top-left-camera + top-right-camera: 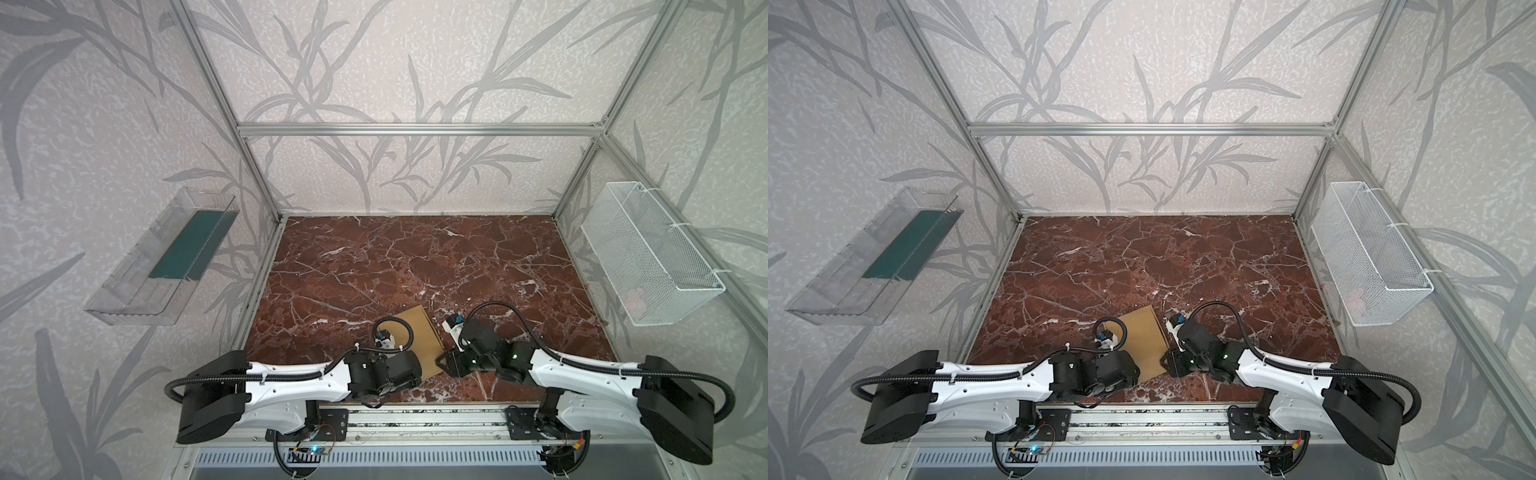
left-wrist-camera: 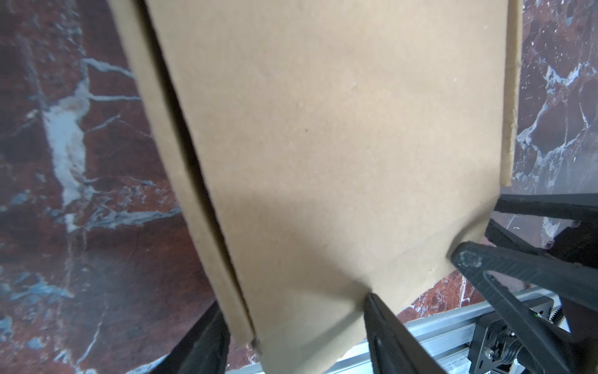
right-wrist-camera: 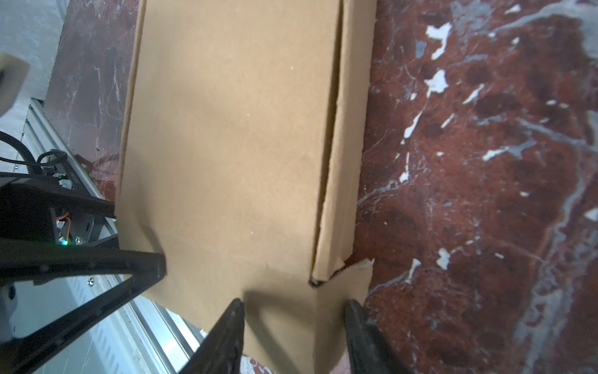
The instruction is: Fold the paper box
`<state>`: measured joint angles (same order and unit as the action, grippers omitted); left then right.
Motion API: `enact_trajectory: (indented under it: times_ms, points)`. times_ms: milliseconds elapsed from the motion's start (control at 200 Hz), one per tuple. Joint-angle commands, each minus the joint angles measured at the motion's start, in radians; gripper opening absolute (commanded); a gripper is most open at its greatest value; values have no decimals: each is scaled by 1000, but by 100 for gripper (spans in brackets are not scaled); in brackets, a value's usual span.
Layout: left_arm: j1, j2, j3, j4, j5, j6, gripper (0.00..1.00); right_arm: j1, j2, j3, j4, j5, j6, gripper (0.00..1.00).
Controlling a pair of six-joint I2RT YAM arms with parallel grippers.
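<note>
Left hand (image 2: pixel 294 301): jaws spread over the near corner of the paper box (image 2: pixel 323 145). One finger (image 2: pixel 382 327) lies on the cardboard at a crease; the other sits low beside the side wall. No pinch shows.
Right hand (image 3: pixel 294 302): jaws likewise spread, both tips over the end flap (image 3: pixel 291 323), which lies flat beneath them rather than between them.
Box position: flat on the desk (image 1: pixel 374 270) near its front edge, between the two arms in both top views, turned slightly askew.
Box state: tan and unprinted, lid panel down over the body. A dark slit runs between the lid and the long side wall (image 3: pixel 352 97), and a small tab (image 3: pixel 359 267) pokes out at the near corner.
Surroundings: an aluminium rail (image 1: pixel 415 415) runs just in front of the desk. A clear plastic tray (image 1: pixel 133 270) hangs on one wall and a white wire basket (image 1: pixel 648 257) on the opposite wall, both well apart from the box.
Step in hand: apparently closing the near end. The body looks largely formed and the end flap is not yet folded.
Next move calls for: both hands bearing on the flap along its crease together, bending it without letting the light box slide toward the rail. The loose tab probably needs tucking first, or the flap may catch on it.
</note>
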<state>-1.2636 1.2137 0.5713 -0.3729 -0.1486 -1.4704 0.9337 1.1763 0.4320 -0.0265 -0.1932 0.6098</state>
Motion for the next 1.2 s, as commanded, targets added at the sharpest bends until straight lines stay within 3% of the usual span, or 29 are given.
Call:
enact_trajectory:
  times_ms: [0, 1200]
  points:
    - [-3, -16, -22, -15, -40, -22, 66, -4, 5, 2, 40, -33, 10, 49]
    - [-10, -54, -58, 30, -65, -34, 64, -4, 29, -9, 91, -69, 69, 33]
